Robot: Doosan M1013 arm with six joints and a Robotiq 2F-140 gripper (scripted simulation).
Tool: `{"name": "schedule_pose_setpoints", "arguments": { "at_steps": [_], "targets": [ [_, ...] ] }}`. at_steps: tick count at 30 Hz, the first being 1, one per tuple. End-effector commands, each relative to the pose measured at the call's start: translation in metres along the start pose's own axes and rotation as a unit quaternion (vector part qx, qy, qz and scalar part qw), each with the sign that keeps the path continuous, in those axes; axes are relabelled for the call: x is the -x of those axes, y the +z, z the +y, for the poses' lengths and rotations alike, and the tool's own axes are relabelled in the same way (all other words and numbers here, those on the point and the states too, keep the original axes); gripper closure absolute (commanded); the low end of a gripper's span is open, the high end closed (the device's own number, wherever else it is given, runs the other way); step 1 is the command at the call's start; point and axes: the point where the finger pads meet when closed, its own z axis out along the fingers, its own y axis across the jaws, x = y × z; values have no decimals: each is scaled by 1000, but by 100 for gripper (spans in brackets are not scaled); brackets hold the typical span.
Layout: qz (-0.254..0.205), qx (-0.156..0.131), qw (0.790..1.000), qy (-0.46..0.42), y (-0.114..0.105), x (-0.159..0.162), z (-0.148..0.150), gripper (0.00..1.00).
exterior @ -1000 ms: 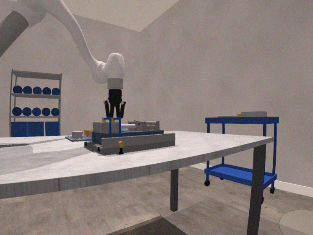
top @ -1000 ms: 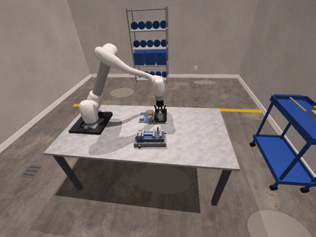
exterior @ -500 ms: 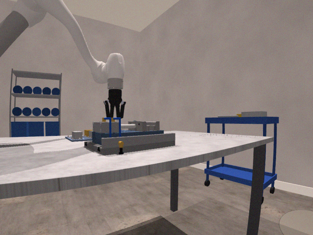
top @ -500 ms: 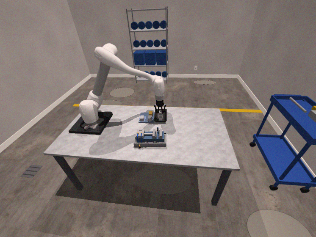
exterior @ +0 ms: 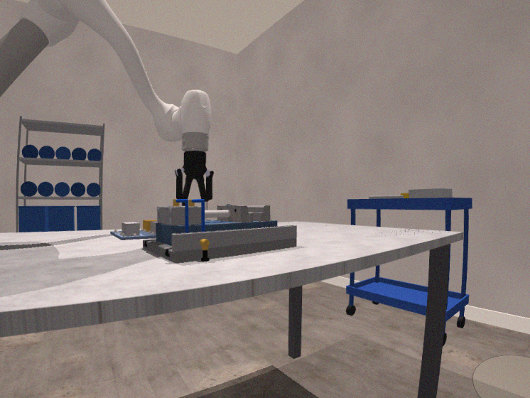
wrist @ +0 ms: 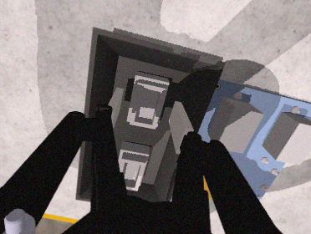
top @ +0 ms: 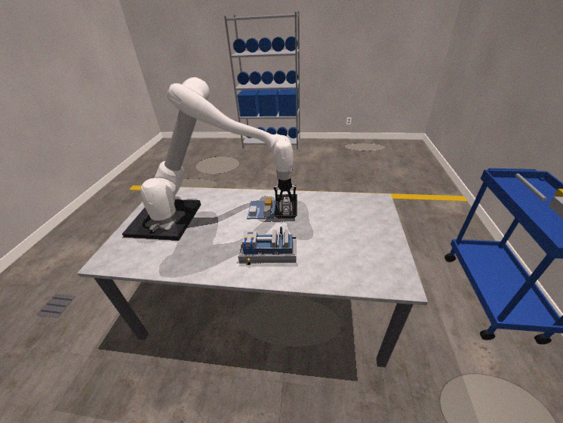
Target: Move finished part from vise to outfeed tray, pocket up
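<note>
The dark outfeed tray stands on the table behind the vise (top: 268, 245). Two grey machined parts lie on its floor in the wrist view. The nearer one, the finished part (wrist: 134, 165), lies flat with its lighter pocket facing up. The other part (wrist: 146, 102) lies beyond it. My gripper (wrist: 147, 105) hangs straight down over the tray. Its fingers stand apart on either side of the nearer part, with gaps showing, so it is open. In the exterior view the gripper (exterior: 195, 190) is behind the vise (exterior: 214, 227), which hides the tray.
A light blue fixture plate (wrist: 255, 125) with small blocks lies right beside the tray. The arm's base (top: 161, 218) sits at the table's back left. A blue cart (top: 522, 241) stands off to the right, and a shelf rack (top: 266, 77) at the back wall.
</note>
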Motion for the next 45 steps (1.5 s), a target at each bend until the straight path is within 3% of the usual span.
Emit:
{"name": "schedule_pose_setpoints", "arguments": {
  "at_steps": [1, 32, 38, 45],
  "targets": [
    [0, 1, 1000, 4, 3, -2, 1, 60],
    [0, 1, 1000, 4, 1, -2, 1, 60],
    [0, 1, 1000, 4, -5, -2, 1, 60],
    [0, 1, 1000, 4, -31, -2, 1, 60]
  ]
}}
